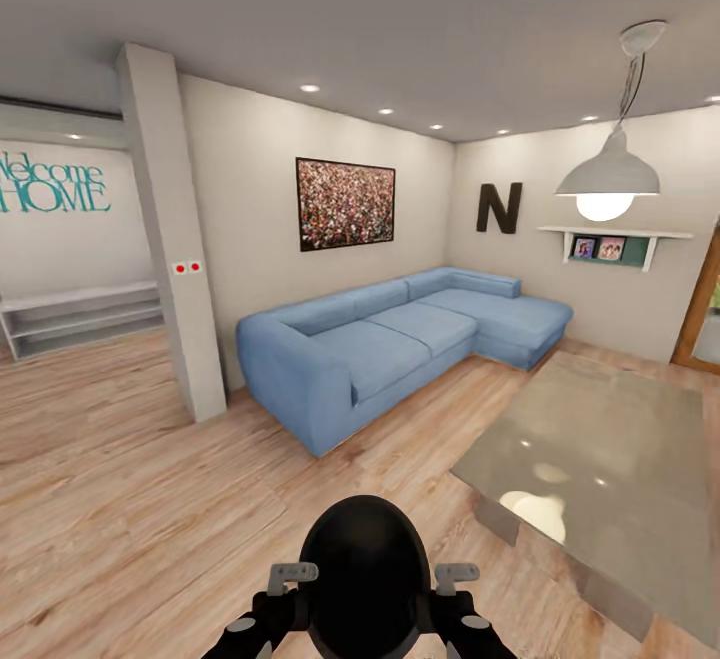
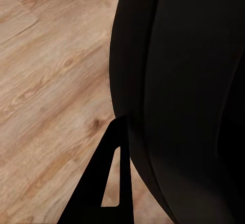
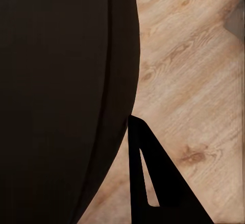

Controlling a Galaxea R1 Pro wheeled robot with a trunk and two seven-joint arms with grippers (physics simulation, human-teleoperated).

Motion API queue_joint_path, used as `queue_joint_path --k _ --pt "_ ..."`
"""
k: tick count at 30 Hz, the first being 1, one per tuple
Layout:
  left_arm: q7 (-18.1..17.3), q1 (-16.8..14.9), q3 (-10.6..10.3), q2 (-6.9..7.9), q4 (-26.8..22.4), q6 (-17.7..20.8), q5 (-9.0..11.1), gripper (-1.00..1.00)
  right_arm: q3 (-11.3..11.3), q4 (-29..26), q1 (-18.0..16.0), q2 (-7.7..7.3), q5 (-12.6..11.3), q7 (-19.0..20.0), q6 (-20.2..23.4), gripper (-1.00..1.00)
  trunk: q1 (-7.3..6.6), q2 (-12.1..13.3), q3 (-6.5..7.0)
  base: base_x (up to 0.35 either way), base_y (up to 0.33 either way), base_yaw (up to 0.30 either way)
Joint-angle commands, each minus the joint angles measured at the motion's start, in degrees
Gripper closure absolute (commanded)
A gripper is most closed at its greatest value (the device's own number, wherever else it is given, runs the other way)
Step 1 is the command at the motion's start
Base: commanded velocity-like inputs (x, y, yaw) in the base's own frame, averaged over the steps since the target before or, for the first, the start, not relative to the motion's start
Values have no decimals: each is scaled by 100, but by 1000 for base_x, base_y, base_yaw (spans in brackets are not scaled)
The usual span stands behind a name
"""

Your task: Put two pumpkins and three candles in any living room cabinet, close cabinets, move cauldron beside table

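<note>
While the blue sofa (image 1: pixel 400 339) and glass worktop (image 1: pixel 600 439) fill the room, the black cauldron (image 1: pixel 365 579) sits between left hand (image 1: pixel 290 589) and right hand (image 1: pixel 455 589), both pressed against its sides; grip openness unclear. Bulky, rigid, probably heavy: squeeze low.

Light wood plank floor (image 1: pixel 130 499). Blue L-shaped sofa (image 1: pixel 400 339) against the far cream wall, framed picture (image 1: pixel 345 203) above it. Dark letter "N" (image 1: pixel 498 207) and a small wall shelf (image 1: pixel 612 241) on the right wall. White pendant lamp (image 1: pixel 607 174), lit, hangs over a glossy grey tabletop (image 1: pixel 610 439) near right. Grey pillar (image 1: pixel 175 239) left; teal "Welcome HOME" lettering (image 1: pixel 52 182) beyond.
</note>
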Motion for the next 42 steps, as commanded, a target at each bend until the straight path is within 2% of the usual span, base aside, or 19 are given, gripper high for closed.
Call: queue_joint_path --k 1,11,42 --pt "-4 4 -161 1 -26 -68 95 100 14 -5 -9 54 -430 40 31 100 2 -10 -7 0 117 -284" --pt "-4 4 -161 1 -26 -68 95 100 14 -5 -10 54 -429 40 30 100 2 -10 16 0 86 -284" --pt "-4 5 -161 1 -26 -69 97 100 14 -5 -8 54 -430 40 31 100 2 -10 88 0 2 -284"
